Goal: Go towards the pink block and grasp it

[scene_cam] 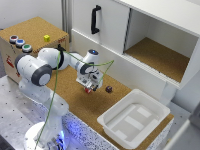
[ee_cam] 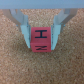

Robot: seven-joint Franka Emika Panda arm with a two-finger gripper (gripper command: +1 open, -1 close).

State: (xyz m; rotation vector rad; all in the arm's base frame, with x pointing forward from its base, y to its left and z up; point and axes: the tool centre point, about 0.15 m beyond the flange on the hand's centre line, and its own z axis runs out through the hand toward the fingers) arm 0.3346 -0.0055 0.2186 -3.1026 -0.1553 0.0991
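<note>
Your hand [ee_cam: 42,36] grips the pink block [ee_cam: 41,41].
Smooth cube with black letters, pinched between grey fingers [ee_cam: 22,27] over the grainy cork desk [ee_cam: 12,65].

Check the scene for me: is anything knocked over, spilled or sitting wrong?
Nothing stands out. The pink block sits square between the claw fingers on the cork. The maroon cube rests beside it, the yellow cube on the box, and the white tray looks empty and level.
</note>
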